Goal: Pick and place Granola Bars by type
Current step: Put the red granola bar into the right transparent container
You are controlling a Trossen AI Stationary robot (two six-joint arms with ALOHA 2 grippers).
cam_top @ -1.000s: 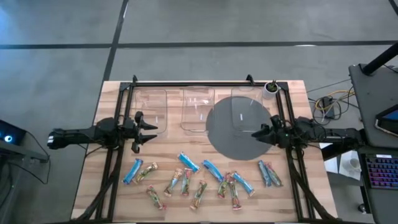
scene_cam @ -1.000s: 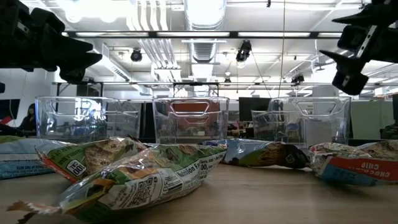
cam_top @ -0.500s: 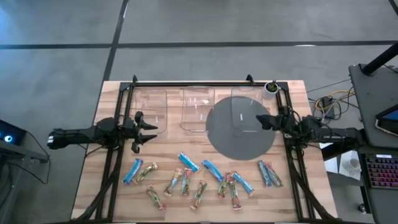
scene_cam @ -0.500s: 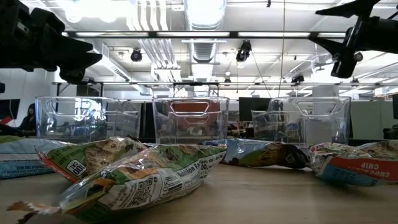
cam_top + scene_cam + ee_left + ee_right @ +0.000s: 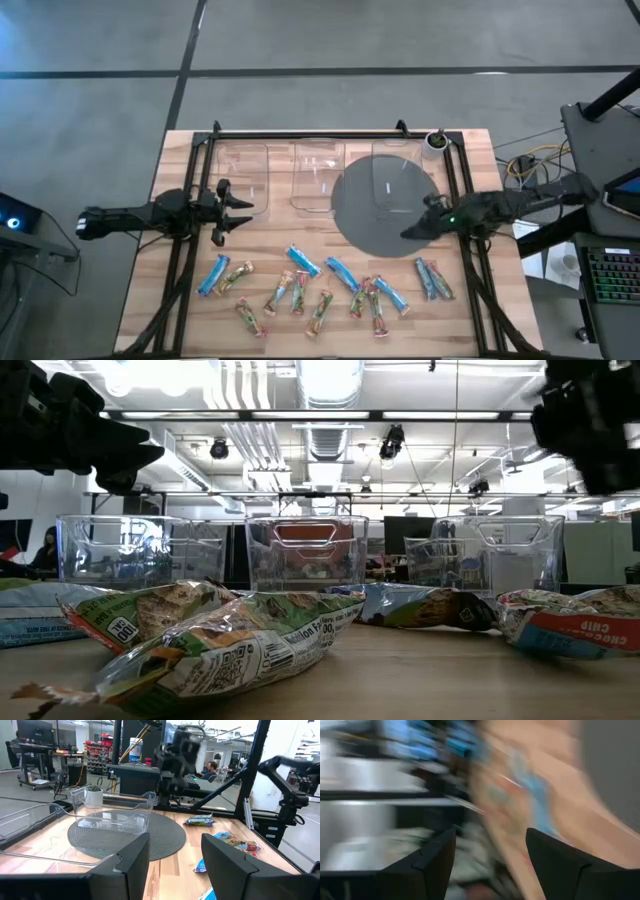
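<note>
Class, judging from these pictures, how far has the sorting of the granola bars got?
Nothing looks sorted: the three clear bins look empty, and all the granola bars lie loose on the table's near half. Both grippers are open and empty: the right gripper over the grey mat, the left gripper waiting near the left bin.

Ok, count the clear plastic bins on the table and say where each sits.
3. They stand in a row at the back: a left bin, a middle bin, and a right bin on the round grey mat. None appears hidden.

Bare table [image 5: 270, 235] between bins [image 5: 318, 177], bars [image 5: 300, 261]
</note>
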